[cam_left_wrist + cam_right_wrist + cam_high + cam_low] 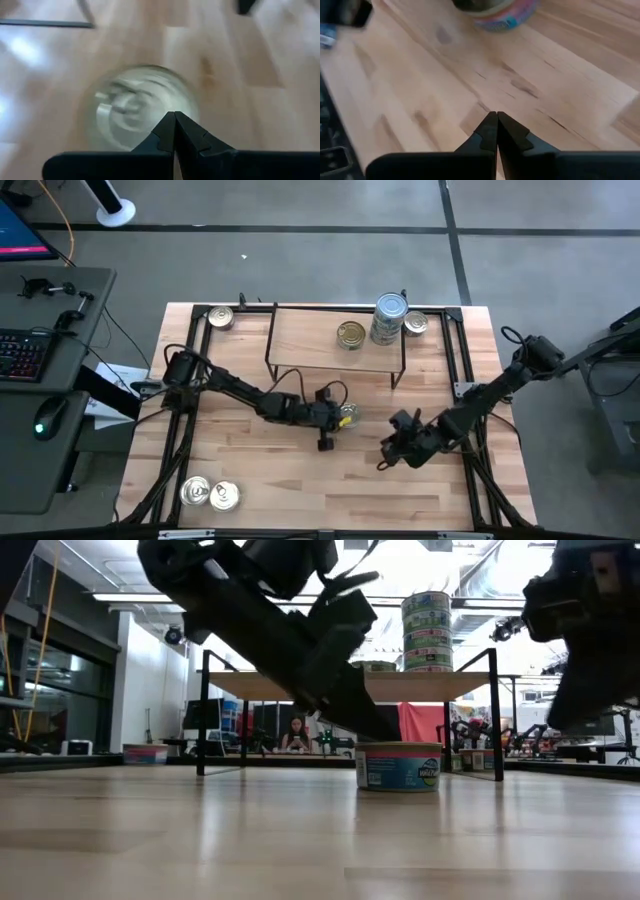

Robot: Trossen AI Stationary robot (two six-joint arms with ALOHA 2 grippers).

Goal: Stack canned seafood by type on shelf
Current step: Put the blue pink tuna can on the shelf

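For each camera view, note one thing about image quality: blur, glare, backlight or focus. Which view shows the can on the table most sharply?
Left wrist view: the can is smeared by motion blur beyond the shut left gripper. Right wrist view: the can is soft and cropped at the edge. Low view: bright background windows backlight the arms into silhouettes, but the can is sharpest here. High view: even light, with the can small.
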